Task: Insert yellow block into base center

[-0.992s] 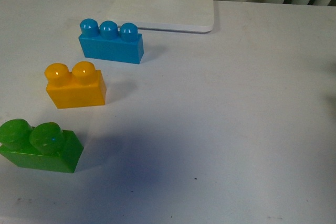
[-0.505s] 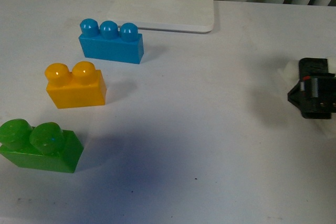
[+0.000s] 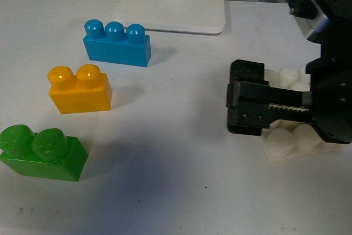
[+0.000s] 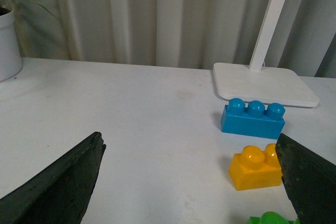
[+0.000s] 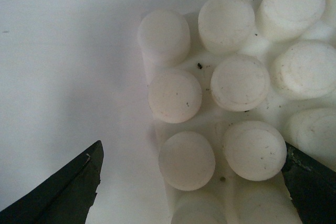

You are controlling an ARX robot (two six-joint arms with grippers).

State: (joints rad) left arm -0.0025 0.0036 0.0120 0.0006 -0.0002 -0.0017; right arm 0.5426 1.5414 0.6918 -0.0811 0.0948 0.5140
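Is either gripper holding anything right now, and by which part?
Nothing is held. The left gripper has open, empty jaws. The right gripper hovers over the base with jaws open, not clamping it.

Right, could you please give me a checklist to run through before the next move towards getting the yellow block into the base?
1. Yellow block free and upright: ok, studs up, apart from the blue brick and the green brick.
2. Left gripper open and empty: ok.
3. Right gripper open: ok, nothing clamped.
4. Base studs bare: ok where they show.
5. Base centre clear from above: not ok, the right gripper covers it in the front view.
6. Whether the right gripper touches the base: cannot tell.
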